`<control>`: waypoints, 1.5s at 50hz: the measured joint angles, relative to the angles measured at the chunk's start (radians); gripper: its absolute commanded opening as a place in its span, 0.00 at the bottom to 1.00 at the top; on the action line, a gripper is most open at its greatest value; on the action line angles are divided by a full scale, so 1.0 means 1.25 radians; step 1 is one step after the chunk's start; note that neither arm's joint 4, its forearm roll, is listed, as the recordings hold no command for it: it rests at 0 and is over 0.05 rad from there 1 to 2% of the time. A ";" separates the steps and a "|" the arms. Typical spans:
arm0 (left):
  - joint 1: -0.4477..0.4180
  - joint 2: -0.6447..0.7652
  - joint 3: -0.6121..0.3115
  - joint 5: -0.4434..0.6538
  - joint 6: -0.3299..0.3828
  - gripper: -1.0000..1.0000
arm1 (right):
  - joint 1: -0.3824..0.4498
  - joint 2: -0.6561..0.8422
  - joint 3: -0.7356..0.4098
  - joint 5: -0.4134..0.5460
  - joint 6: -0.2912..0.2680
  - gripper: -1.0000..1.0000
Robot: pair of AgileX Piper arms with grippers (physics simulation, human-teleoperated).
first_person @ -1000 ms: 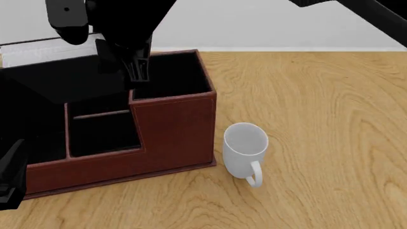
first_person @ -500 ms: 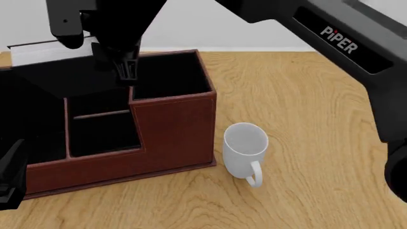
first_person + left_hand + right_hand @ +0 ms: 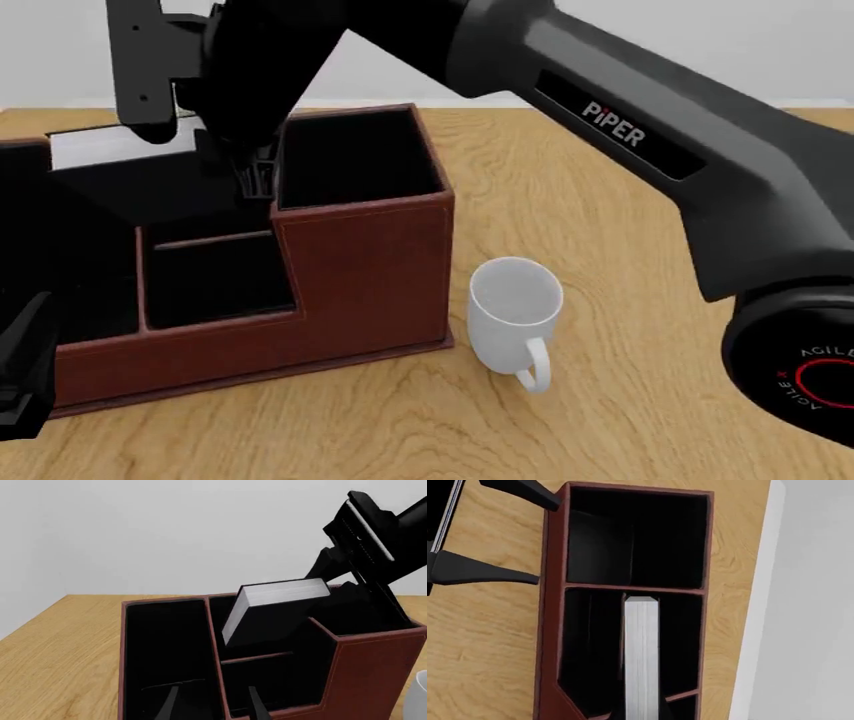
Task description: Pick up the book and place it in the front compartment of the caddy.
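The black book (image 3: 267, 615) with pale page edges hangs tilted over the red-brown caddy (image 3: 373, 675). Its lower end dips into the middle cell behind the thin divider. My right gripper (image 3: 254, 172) reaches down over the caddy (image 3: 360, 270) and is shut on the book's upper end; the book's pale edge (image 3: 100, 132) shows to its left. From the right wrist, the book's page edge (image 3: 640, 655) runs down into the caddy (image 3: 550, 630). My left gripper (image 3: 212, 707) is open and empty just in front of the caddy, and it also shows at the front view's lower left (image 3: 20, 370).
A white mug (image 3: 514, 310) stands on the wooden table right of the caddy, handle toward me. My right arm (image 3: 627, 130) spans the table from the right above the caddy. The table's far edge (image 3: 601, 104) meets a pale wall.
My right gripper has moved left and down with the book, lowering it toward the caddy's middle cells. The right arm has swung further into view. Left gripper and mug are unmoved.
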 measured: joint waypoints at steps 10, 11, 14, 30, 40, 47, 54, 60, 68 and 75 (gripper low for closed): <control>0.000 0.000 0.000 0.000 0.000 1.00 | -0.007 0.023 -0.002 -0.013 0.010 0.00; 0.000 0.000 0.000 0.000 0.000 1.00 | -0.008 0.025 -0.004 -0.014 0.011 0.00; 0.000 0.000 0.000 0.000 0.000 1.00 | -0.012 0.035 -0.011 -0.016 0.012 0.00; 0.000 0.000 0.000 0.000 0.000 1.00 | -0.043 0.100 -0.105 0.004 0.017 0.00; 0.000 0.000 0.000 0.000 0.000 1.00 | -0.046 0.164 -0.218 0.048 0.036 0.00; 0.000 0.000 0.000 0.000 0.000 1.00 | -0.041 0.203 -0.277 0.076 0.058 0.00; 0.000 0.000 0.000 0.000 0.000 1.00 | -0.040 0.219 -0.310 0.095 0.080 0.00; 0.000 0.000 0.000 0.000 0.000 1.00 | -0.041 0.227 -0.327 0.100 0.097 0.00; 0.000 0.000 0.000 0.000 0.000 1.00 | -0.042 0.230 -0.331 0.100 0.117 0.00; 0.000 0.000 0.000 0.000 0.000 1.00 | -0.040 0.245 -0.311 0.100 0.143 0.00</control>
